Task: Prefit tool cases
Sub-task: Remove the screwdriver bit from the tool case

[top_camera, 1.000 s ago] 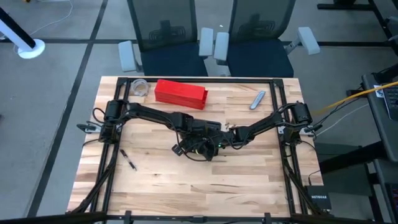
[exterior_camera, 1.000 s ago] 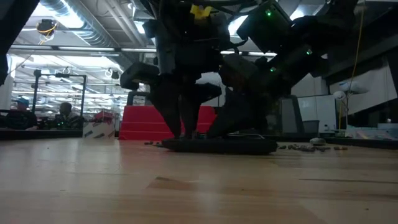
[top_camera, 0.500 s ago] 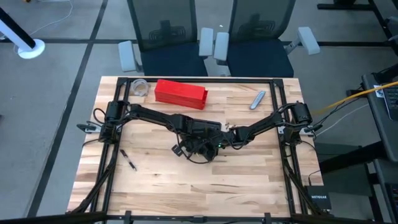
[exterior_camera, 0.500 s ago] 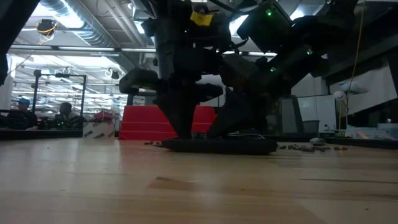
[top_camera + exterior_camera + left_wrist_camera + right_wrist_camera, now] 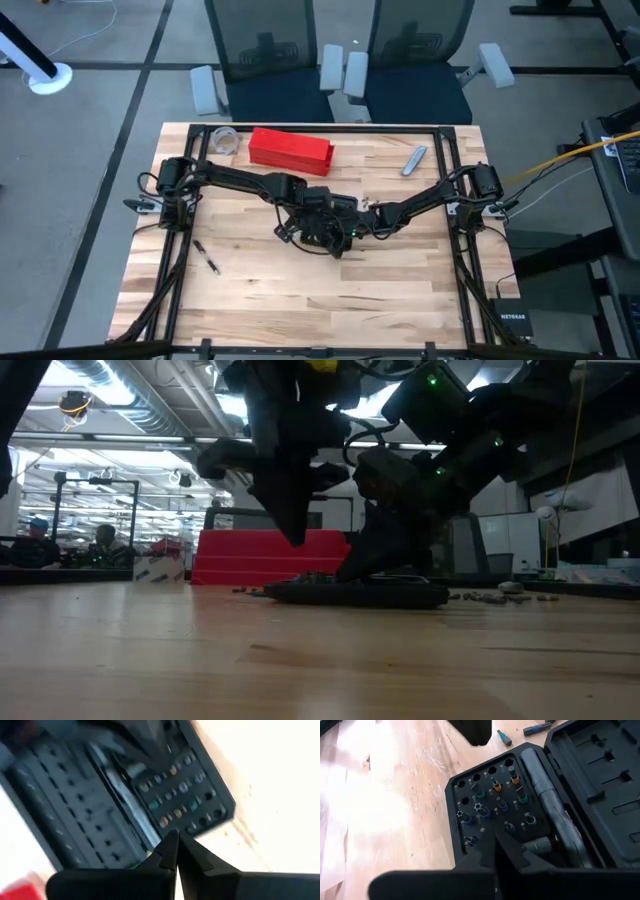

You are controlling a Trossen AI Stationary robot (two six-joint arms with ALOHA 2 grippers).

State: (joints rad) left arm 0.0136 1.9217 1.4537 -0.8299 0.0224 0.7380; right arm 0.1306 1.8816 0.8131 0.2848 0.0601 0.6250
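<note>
**Both grippers shut above the open tool case at mid-table**

From above, the tool case (image 5: 335,243) is almost wholly hidden under the two arms where they meet at the middle of the table (image 5: 300,300); only a dark sliver of it shows there. In the low view it appears as a flat black slab (image 5: 355,593) lying on the wood, its interior out of sight. The left wrist view is blurred, so its bit sockets are hard to read.

The case lies open, both halves flat. The left gripper (image 5: 292,532) hangs above the case's left end in the low view, clear of it, its fingers (image 5: 170,851) pressed together with nothing between them. The right gripper (image 5: 496,851) is also closed tight and empty; in the low view it reaches down to the case (image 5: 372,560), and whether it touches the plastic cannot be told.

In the right wrist view, one half of the case (image 5: 495,805) holds a grid of sockets, several filled with small bits with coloured collars and some left vacant. Beside the grid a grey screwdriver handle (image 5: 547,795) lies in its long groove. The other half (image 5: 605,765) shows moulded slots that look unfilled. Several loose bits (image 5: 520,732) lie on the wood just beyond the case.

Toward the back of the table a red box (image 5: 290,150) stands closed, with a clear round container (image 5: 224,141) beside it; what is inside either cannot be made out.
</note>
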